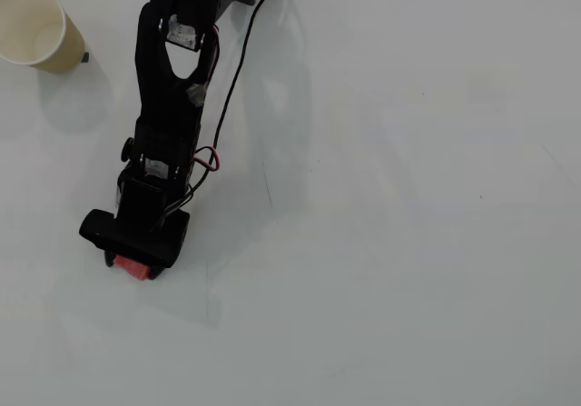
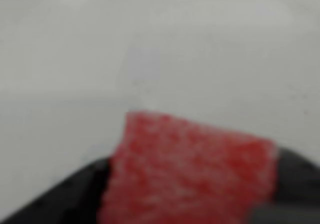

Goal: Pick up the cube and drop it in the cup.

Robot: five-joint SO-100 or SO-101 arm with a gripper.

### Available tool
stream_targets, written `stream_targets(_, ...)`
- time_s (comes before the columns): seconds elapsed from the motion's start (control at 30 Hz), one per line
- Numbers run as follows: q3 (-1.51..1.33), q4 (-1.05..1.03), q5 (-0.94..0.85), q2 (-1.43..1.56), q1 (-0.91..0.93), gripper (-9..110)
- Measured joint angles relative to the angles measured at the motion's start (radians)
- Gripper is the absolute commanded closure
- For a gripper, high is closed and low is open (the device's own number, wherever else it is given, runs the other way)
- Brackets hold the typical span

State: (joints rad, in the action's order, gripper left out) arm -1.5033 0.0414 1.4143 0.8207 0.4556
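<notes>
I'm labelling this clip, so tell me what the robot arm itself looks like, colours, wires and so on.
In the overhead view the arm is matte black with blocky segments. A thin black cable trails beside it, and short red wires loop out near the wrist. Whitish parts show through openings in the upper links. The gripper is black too; its fingers are mostly hidden.

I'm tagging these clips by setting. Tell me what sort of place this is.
Probably a bare tabletop test bench for a small hobby arm, not a home or kitchen: a plain white table, exposed wiring along the black arm, and only a paper cup and red cube as props.
</notes>
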Motion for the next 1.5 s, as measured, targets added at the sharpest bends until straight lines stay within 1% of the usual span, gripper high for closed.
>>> stream_targets(0.03, 0.000, 0.000, 0.000, 0.000, 0.000, 100)
stream_targets(0.07, 0.000, 0.000, 0.000, 0.000, 0.000, 101)
stream_targets(0.87, 0.000, -0.012, 0.000, 0.017, 0.002, 101)
stream_targets(1.07, -0.137, -0.015, 0.000, 0.189, 0.002, 101)
stream_targets(1.5, -0.495, -0.040, 0.000, 0.699, 0.002, 101)
